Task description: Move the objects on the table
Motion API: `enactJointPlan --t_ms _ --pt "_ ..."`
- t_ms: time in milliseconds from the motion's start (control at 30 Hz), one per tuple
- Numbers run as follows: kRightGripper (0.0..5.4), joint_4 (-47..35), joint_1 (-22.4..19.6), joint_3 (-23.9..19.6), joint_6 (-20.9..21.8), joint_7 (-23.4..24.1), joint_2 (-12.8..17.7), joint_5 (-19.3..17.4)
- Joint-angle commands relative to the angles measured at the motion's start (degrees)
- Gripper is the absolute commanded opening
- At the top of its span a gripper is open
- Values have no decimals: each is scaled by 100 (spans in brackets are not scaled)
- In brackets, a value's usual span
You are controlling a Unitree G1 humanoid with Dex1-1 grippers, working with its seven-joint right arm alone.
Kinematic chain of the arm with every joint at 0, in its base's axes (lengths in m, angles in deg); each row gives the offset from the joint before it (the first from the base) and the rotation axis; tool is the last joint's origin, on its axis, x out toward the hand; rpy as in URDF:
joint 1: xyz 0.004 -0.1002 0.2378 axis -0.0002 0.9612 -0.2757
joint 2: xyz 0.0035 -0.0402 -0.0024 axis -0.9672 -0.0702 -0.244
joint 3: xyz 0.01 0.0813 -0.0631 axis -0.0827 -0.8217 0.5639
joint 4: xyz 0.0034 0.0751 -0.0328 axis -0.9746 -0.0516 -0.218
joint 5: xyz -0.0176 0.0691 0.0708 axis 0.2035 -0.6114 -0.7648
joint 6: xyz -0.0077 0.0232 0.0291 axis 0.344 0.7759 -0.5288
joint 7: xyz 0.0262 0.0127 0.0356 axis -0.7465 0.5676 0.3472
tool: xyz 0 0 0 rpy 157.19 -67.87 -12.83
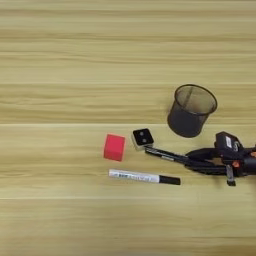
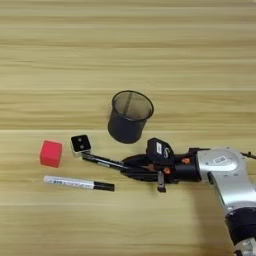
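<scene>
Bench: light yellowish wood-grain tabletop (image 2: pixel 125 45) with long horizontal plank lines; it fills both views, so its edges and corners do not show.

Arm: the silver forearm (image 2: pixel 227 175) comes in from the lower right and reaches leftward, low over the wood.

Pincer: the right gripper (image 2: pixel 131 166) has its two black fingers (image 1: pixel 200 153) drawn close together around the right end of the black marker; they appear to have hold of it, with only a narrow gap between them.

Black marker: slim and all black (image 1: pixel 165 154), lying slanted, its left tip up against the die and its right end between the fingers.

Die: black top face with white dots and pale sides (image 1: pixel 142 138), just right of the red cube and touching or nearly touching the marker's tip; which of the two, I cannot tell.

Red cube: small (image 1: pixel 114 147), left of the die, apart from it, in the lower middle of the bench.

White marker: white barrel with black cap (image 1: pixel 144 177), lying nearly level below the cube and die, cap end pointing right, clear of the gripper.

Mesh cup: dark and upright (image 2: pixel 130 116), mouth open upward, behind the gripper and to the right of the die, apart from both.
</scene>
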Motion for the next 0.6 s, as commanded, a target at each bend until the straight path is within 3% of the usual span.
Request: enactJointPlan --t_ms 33,400,600 --pt "106 -465 -350 -246 -50 109 190 -304" --pt "105 -1374 -163 -457 -404 -57 248 -861" --pt "105 -2337 120 -399 -660 3 193 -981"
